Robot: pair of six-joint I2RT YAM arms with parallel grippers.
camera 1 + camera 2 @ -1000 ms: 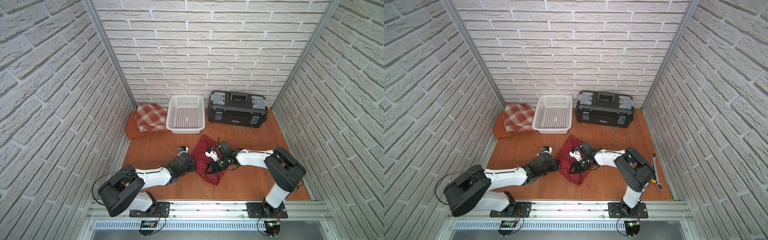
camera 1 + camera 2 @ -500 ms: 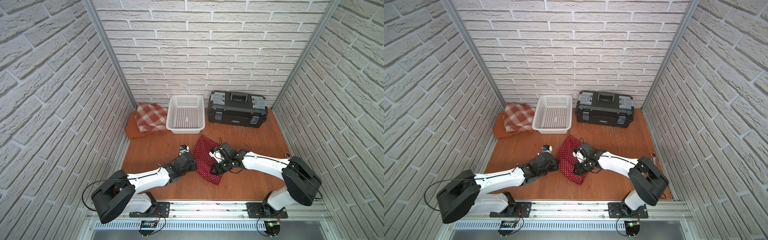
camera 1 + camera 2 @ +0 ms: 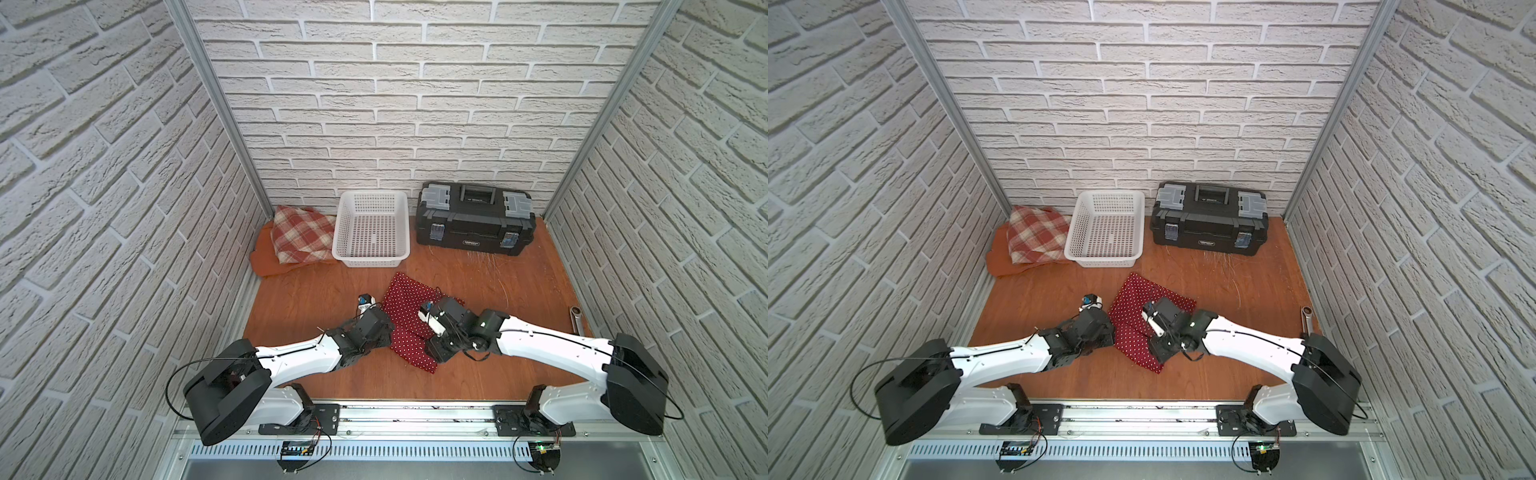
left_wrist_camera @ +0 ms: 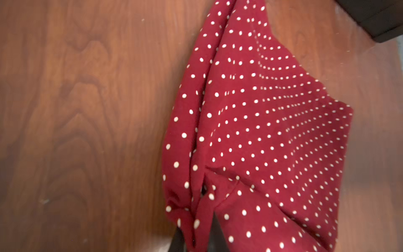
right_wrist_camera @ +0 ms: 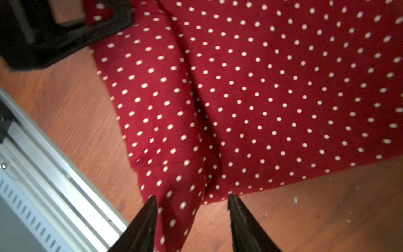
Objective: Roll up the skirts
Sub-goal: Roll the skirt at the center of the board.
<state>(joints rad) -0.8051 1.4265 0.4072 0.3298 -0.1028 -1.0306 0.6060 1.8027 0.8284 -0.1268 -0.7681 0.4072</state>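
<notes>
Dark red polka-dot cloth skirt (image 3: 405,307), lower centre: your left gripper (image 4: 196,235) has just pinched its edge; your right gripper (image 5: 192,196) straddles a fold, spread. Rolling can begin.

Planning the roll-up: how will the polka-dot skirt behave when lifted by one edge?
Probably floppy: the polka-dot skirt bunches into folds where the left claw pinches it. Likely light, since the thin cloth drapes in soft ridges. It may slide on the smooth wooden table.

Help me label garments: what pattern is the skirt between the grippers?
The skirt is dark red with small white dots, clearest in the right wrist view.
</notes>
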